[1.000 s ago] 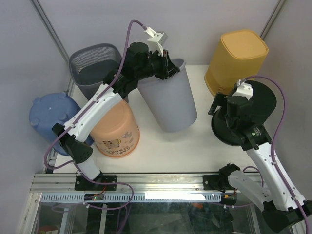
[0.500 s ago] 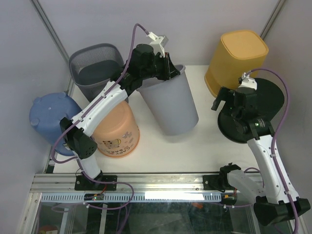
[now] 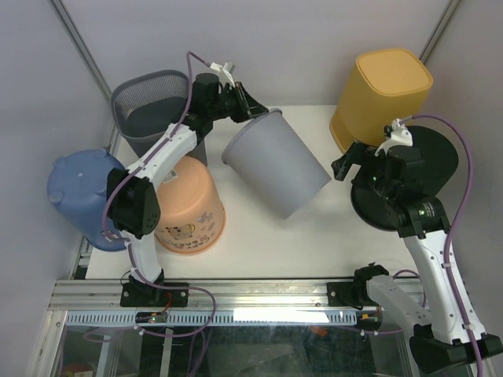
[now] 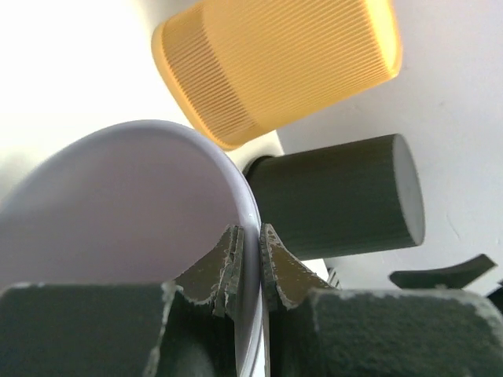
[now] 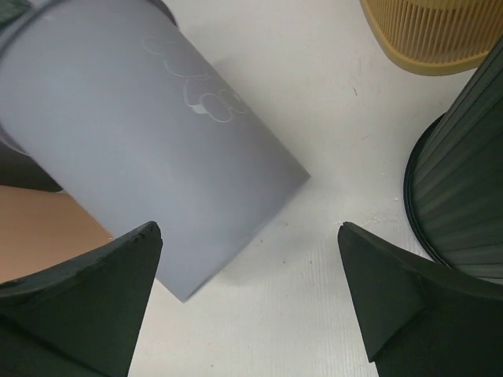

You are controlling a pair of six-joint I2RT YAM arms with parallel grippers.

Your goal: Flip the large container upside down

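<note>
Six containers are in view, and two arms. The large container, pale grey, lies tilted near the middle of the table, its open mouth raised toward the back left and its closed end low toward the front right. Beside it on the left a peach container stands mouth down. A blue container sits inverted past the table's left edge, and a dark mesh basket stands mouth up at the back left. At the back right a yellow bin stands inverted, with a dark bin inverted just in front of it.

The left arm reaches from its base up over the peach container to the back, where its wrist turns rightward. The left gripper sits at the raised rim of the large container, and the wrist view shows its fingers pinching that thin rim between them, one inside the mouth and one outside.

The right arm rises from the near right and bends over the dark bin, pointing the right gripper leftward at the large container's lower end. Its jaws are spread wide and hold nothing, apart from the grey wall
</note>
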